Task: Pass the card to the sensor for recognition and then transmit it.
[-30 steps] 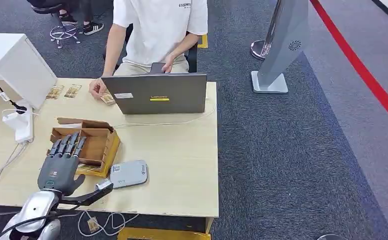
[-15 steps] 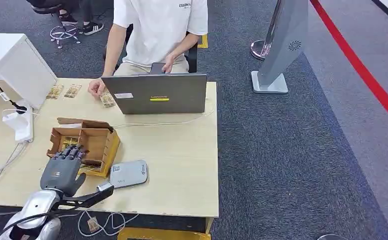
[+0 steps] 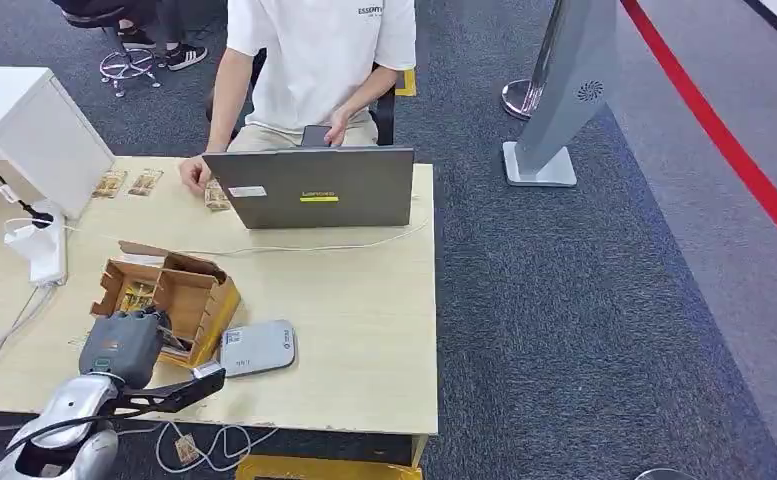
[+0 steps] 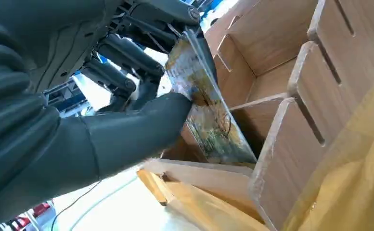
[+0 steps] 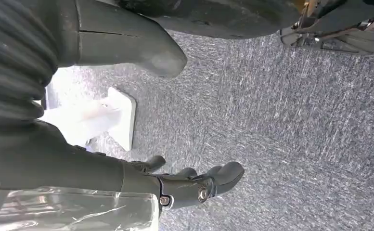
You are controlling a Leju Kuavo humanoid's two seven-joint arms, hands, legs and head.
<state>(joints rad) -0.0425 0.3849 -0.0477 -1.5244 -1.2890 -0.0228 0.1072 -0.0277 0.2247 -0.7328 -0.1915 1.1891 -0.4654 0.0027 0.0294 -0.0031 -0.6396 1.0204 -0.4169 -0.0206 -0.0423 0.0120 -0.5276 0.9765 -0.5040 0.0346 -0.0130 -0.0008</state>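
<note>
The left hand (image 4: 86, 103) pinched a card (image 4: 205, 103) between thumb and fingers (image 4: 127, 45), its lower edge down in a slot of the wooden card box (image 3: 179, 290). Best lifted straight up, clear of the dividers beside the fingers. The grey sensor (image 3: 257, 348) lay just beyond. The right hand (image 5: 187, 185) hung loosely curled, holding nothing.

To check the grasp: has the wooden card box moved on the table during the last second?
Yes. The wooden card box has turned slightly, as the left hand pinches a card inside.
</note>
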